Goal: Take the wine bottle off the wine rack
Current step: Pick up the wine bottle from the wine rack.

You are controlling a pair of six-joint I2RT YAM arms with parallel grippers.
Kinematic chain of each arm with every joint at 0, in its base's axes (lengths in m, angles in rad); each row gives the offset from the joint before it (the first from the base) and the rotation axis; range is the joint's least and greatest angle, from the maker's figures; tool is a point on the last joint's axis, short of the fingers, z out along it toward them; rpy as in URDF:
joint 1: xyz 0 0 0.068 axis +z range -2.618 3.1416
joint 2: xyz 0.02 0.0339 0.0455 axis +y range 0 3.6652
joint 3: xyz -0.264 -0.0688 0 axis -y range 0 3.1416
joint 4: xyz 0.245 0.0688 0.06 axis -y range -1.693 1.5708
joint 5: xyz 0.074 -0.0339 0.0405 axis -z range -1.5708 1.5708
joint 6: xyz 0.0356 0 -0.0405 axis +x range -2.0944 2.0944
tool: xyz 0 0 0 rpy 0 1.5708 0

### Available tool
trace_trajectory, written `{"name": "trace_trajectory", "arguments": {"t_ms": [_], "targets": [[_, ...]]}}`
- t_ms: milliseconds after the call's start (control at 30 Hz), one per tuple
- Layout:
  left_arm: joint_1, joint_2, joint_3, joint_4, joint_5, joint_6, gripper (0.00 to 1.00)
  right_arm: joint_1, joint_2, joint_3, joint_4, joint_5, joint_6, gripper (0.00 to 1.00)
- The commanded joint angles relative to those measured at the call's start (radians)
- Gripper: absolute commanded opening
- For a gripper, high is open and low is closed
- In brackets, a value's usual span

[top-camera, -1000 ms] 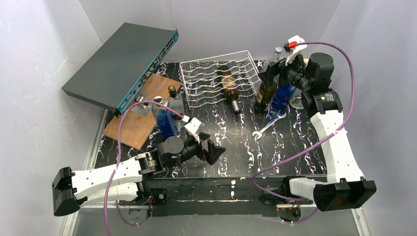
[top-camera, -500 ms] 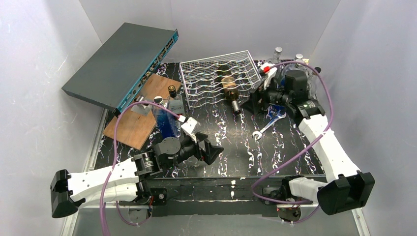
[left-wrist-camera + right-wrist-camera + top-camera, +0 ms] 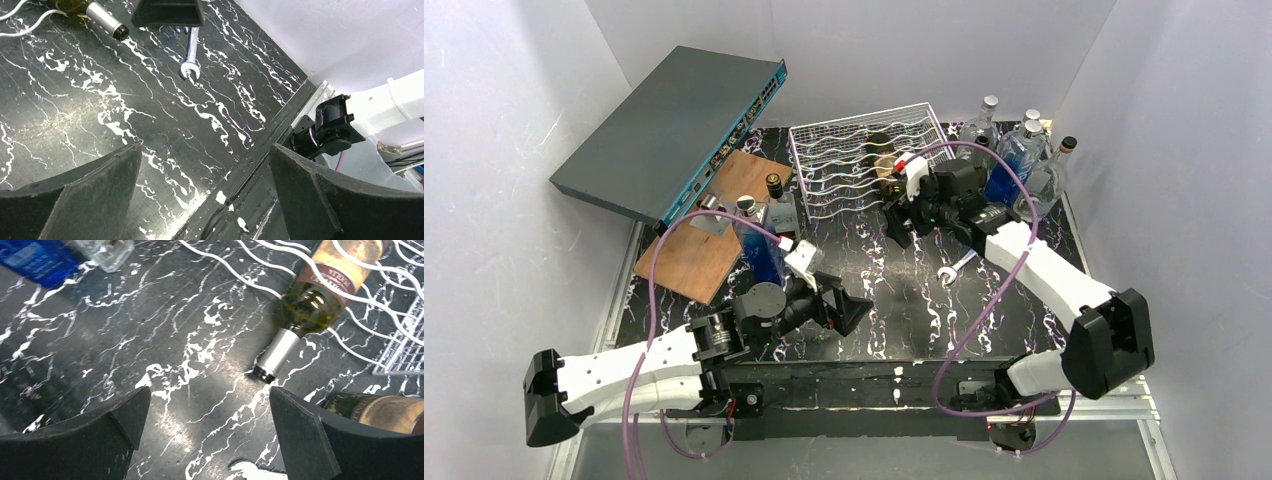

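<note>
Marbled black table (image 3: 904,290) bears wavy white-wire wine rack (image 3: 849,172)

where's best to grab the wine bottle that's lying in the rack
Grip the wine bottle by its silver-foiled neck, which sticks out past the front edge of the rack, clear of the wires. Come in from the front with the jaws straddling the neck; the wide body lies under rack wires.

Soft, even white light fills the overhead view, leaving the pale walls (image 3: 504,100) bright and only faint shadows on the black marbled tabletop (image 3: 904,290). In the right wrist view the tabletop carries a pale sheen at the centre, and the upper left corner is blurred. The left wrist view is crisp mid-frame, softer along the bottom edge.
</note>
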Motion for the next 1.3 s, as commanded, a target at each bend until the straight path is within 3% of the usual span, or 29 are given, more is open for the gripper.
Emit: {"name": "trace_trajectory", "arguments": {"t_ms": [0,367,600,900,1267], "targets": [[0.004,-0.042,-0.021,-0.017,-0.04,-0.02,0.98,0.026,0.042,-0.012,0.154,0.164,0.044,0.98],[0.004,-0.11,-0.055,-0.041,-0.072,-0.026,0.98,0.041,0.247,0.048,0.233,0.553,0.307,0.98],[0.003,-0.148,-0.075,-0.061,-0.088,-0.032,0.98,0.041,0.312,0.021,0.371,0.568,0.35,0.94],[0.003,-0.167,-0.091,-0.077,-0.101,-0.049,0.98,0.041,0.424,0.084,0.377,0.578,0.328,0.78],[0.004,-0.182,-0.081,-0.123,-0.121,-0.055,0.98,0.037,0.504,0.114,0.411,0.573,0.333,0.66]]}}
